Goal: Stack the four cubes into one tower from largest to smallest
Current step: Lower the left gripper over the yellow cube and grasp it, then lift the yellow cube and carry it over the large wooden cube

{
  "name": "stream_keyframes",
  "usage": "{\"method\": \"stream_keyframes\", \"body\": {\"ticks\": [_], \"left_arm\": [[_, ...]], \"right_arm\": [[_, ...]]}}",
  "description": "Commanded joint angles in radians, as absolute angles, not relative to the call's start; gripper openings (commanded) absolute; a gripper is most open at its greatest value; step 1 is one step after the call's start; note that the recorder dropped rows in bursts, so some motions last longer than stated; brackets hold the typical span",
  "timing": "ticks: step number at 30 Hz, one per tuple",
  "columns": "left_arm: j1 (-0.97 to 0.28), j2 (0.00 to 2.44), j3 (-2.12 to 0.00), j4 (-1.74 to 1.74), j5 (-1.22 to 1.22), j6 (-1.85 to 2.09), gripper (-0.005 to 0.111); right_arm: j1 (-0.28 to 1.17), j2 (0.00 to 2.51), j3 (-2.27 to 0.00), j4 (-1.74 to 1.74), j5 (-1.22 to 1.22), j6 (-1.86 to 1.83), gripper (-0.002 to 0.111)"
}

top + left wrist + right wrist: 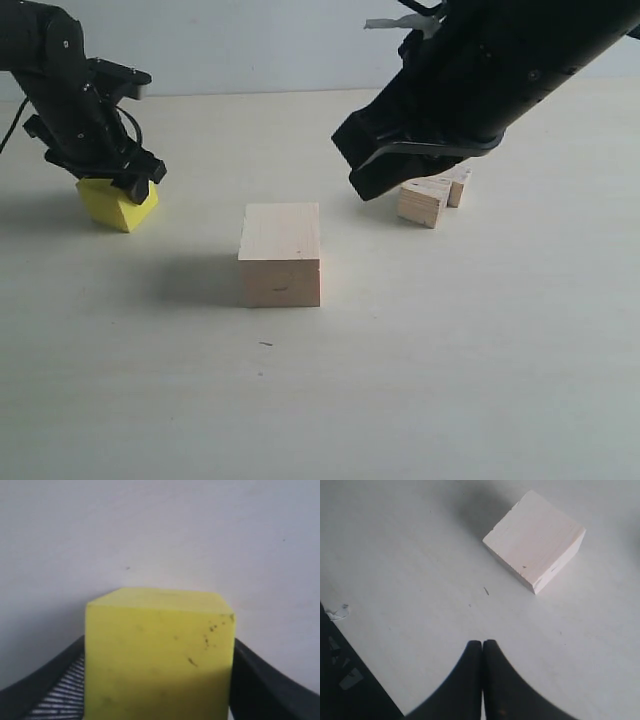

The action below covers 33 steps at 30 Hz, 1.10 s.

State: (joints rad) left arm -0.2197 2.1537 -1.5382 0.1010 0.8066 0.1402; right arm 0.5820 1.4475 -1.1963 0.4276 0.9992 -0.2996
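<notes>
my left tool is at the far left of the outside view, a bit above the middle. it is grasping the yellow cube. in my left wrist view the yellow cube fills the gap between my two black fingers, and each finger lies right against one side of it. from outside, the cube is turned with a corner toward the camera. my tool covers its top. i cannot tell if the cube sits flat on the counter or is a bit off it.

my right tool hangs in the upper right of the outside view, up in the air. it is clenched, with nothing in it. my right wrist view shows the two tips of that tool pressed together, with bare counter under them.

the big cube stands alone in the middle of the outside view, flat on the counter, well apart from both tools. my right wrist view sees the big cube too.

the lined cube is right of the middle, just under my right tool but not touching it. the small cube peeks out behind it. they are so close that i cannot tell if they touch.

no cube is on top of another one.
</notes>
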Motion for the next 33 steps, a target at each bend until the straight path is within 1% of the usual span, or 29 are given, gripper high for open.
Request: {"method": "stream_keyframes", "body": {"ticks": [1, 5, 9, 14, 18, 22, 26, 33], "left_arm": [[-0.223, 2.08, -1.541, 0.094, 0.839, 0.156, 0.0], [-0.223, 1.978, -1.541, 0.05, 0.857, 0.194, 0.0], [-0.218, 1.886, -1.535, -0.168, 0.885, 0.374, 0.0], [-0.218, 1.813, -1.487, -0.411, 0.906, 0.567, 0.0], [-0.218, 1.776, -1.439, -0.408, 0.924, 0.605, 0.0], [-0.22, 1.753, -1.446, -0.4, 0.982, 0.651, 0.0], [-0.248, 1.74, -1.496, -0.369, 1.085, 0.659, 0.0], [-0.333, 1.737, -1.619, -0.335, 1.168, 0.673, 0.0]], "right_arm": [[0.58, 1.443, -1.194, 0.43, 0.988, -0.314, 0.0], [0.58, 1.443, -1.194, 0.346, 0.964, -0.31, 0.0], [0.579, 1.441, -1.194, 0.236, 0.854, -0.258, 0.0], [0.501, 1.433, -1.192, 0.185, 0.779, -0.234, 0.0], [0.427, 1.423, -1.192, 0.182, 0.815, -0.227, 0.0], [0.408, 1.41, -1.192, 0.187, 0.817, -0.213, 0.0], [0.408, 1.411, -1.192, 0.217, 0.838, -0.218, 0.0], [0.408, 1.411, -1.192, 0.228, 0.846, -0.22, 0.0]]}}
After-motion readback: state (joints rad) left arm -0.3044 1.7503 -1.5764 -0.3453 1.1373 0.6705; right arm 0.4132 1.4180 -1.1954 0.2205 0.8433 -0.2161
